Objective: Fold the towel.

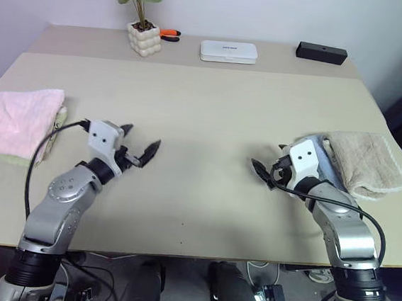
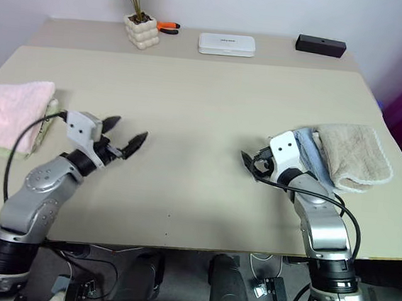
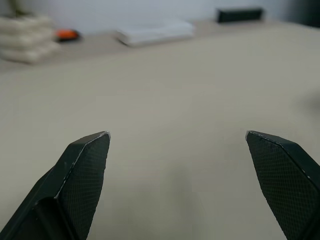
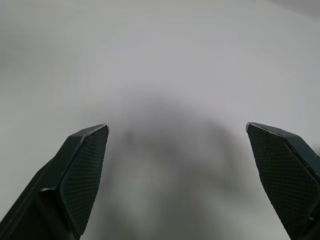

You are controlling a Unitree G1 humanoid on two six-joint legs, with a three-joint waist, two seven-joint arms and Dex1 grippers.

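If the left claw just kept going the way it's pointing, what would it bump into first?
Nothing close: the open left gripper points over bare table. Far along that line, its wrist view shows a white flat box and black box at the back edge; which lies dead ahead is unclear.

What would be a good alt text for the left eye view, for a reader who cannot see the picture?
A folded pink towel lies on a light green towel at the left edge of a beige table, and both robot grippers, left and right, are open and hold nothing. A beige towel lies at the right edge.
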